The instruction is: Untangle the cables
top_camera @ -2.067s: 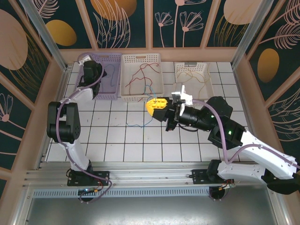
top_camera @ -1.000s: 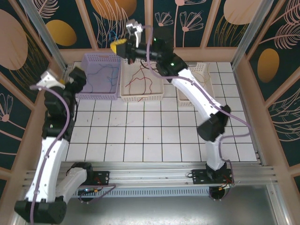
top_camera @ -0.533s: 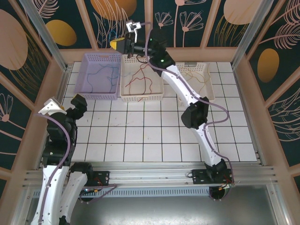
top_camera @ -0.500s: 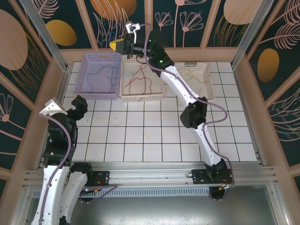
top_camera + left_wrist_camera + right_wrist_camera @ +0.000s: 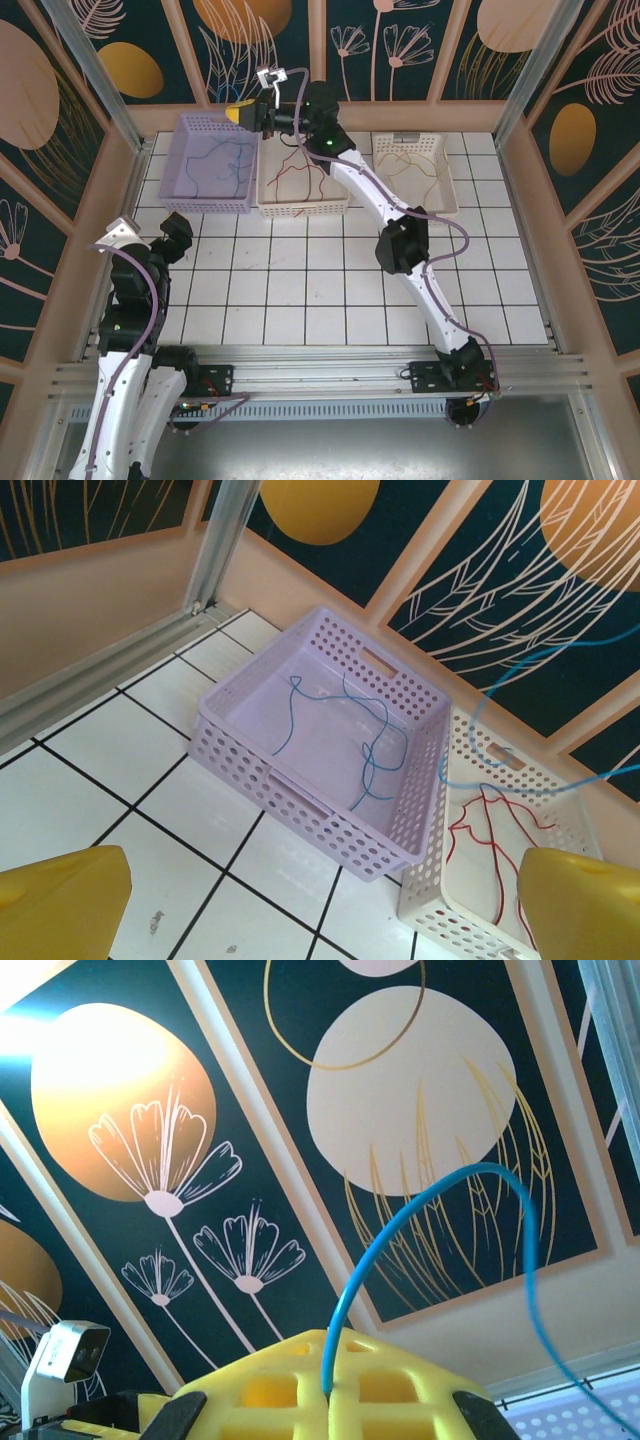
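My right gripper reaches high over the back right corner of the lilac basket. Its yellow fingers are shut on a thin blue cable, which arcs up and away to the right. In the left wrist view that blue cable hangs in the air above the baskets. Two more blue cables lie in the lilac basket, red ones in the middle white basket, and yellow-orange ones in the right white basket. My left gripper is open, held back over the tiles near the left wall.
The three baskets stand in a row along the back wall. The white tiled floor lies in front of them. A metal post and wooden side walls border the left. The right arm's links stretch diagonally across the middle.
My right gripper has swung back and left with the blue cable, from over the tiles in front of the middle basket to the lilac one. The left arm has drawn back toward the near left.
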You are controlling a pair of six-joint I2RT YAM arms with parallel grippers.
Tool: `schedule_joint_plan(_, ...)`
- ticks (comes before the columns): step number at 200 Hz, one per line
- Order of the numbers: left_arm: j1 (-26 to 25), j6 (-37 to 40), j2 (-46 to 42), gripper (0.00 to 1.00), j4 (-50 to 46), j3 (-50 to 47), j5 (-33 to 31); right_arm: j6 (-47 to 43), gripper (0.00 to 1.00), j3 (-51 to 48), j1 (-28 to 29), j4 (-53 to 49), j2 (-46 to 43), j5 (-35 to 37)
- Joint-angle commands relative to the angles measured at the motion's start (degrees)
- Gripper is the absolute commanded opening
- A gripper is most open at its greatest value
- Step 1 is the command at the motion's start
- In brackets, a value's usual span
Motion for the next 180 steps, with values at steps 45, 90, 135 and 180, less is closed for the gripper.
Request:
schedule_joint_plan(45, 0.34, 1.93, -0.76, 0.99, 2.16, -0.41, 0.95, -0.22, 0.0, 0.39, 2.57, 5.85, 8.79, 3.04)
schedule_joint_plan(90, 0.34, 2.2, -0.62, 0.99, 2.59, -0.72, 1.38, 1.97, 0.0, 0.04, 2.49, 6.06, 14.63, 5.34)
schedule_joint_plan(135, 0.21, 2.2, -0.52, 0.98, 2.76, -0.72, 1.74, 2.87, 0.0, -0.67, 2.58, 4.45, 16.26, 8.7)
schedule_joint_plan(180, 0.21, 2.2, -0.6, 0.98, 2.77, -0.79, 1.81, 0.0, 0.0, -0.58, 3.75, -3.88, 16.38, 13.36)
